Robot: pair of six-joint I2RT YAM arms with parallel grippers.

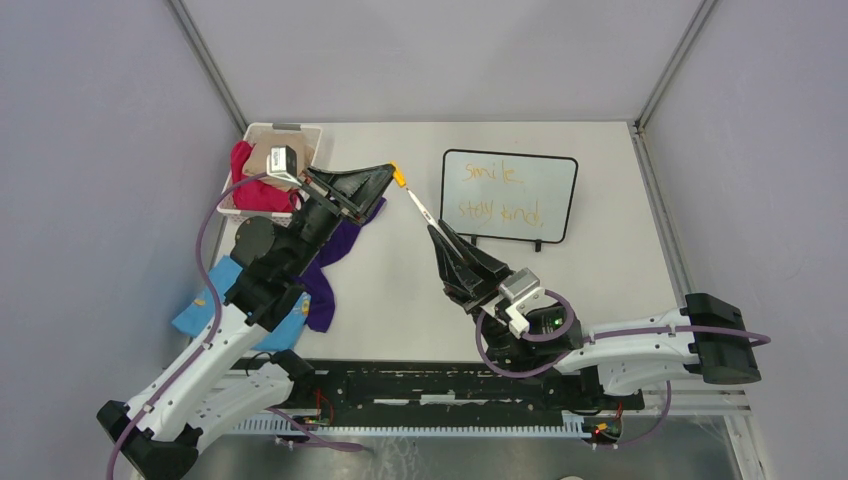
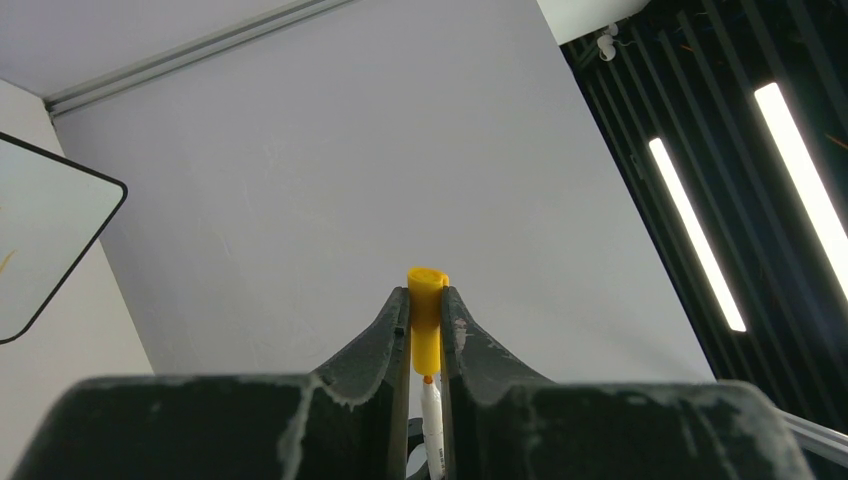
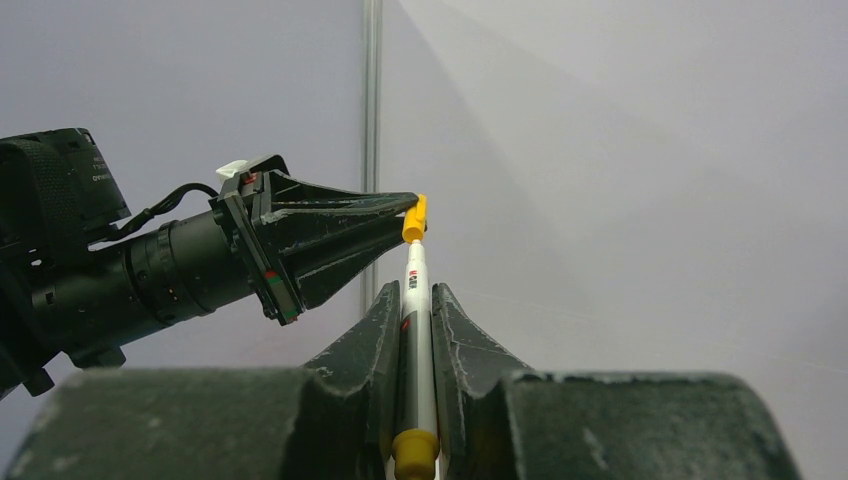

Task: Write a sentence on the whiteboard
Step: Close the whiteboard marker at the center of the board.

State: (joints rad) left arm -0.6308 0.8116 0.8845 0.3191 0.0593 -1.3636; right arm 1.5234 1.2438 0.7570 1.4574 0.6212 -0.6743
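Whiteboard (image 1: pixel 548 190): small rectangular white board with a thin black frame, rounded corners and little black feet. It stands upright toward the far right corner of the table, its face turned to the arms.
Sentence (image 1: pixel 500 211): thin orange handwriting in two lines, "smile" above "stay kind", covering the left and middle of the Whiteboard.
Marker (image 1: pixel 420 208): slim white pen held in the air just left of the Whiteboard, slanting from near right up to far left.
Cap (image 1: pixel 399 177): short yellow plastic cap at the Marker's far end. The left wrist view shows a sliver of orange nib between it and the barrel.
Right gripper (image 1: pixel 433 228): black fingers clenched on the Marker's white barrel.
Left gripper (image 1: pixel 388 172): black fingers pinching the Cap from both sides.
Table (image 1: pixel 400 295): flat white top carrying everything.
Bin (image 1: pixel 283 128): white plastic tub at the far left corner, holding a red cloth (image 1: pixel 255 185).
Purple cloth (image 1: pixel 335 245): crumpled on the Table, partly under the left arm.
Blue cloth (image 1: pixel 200 305): lies at the left edge, nearer the bases.
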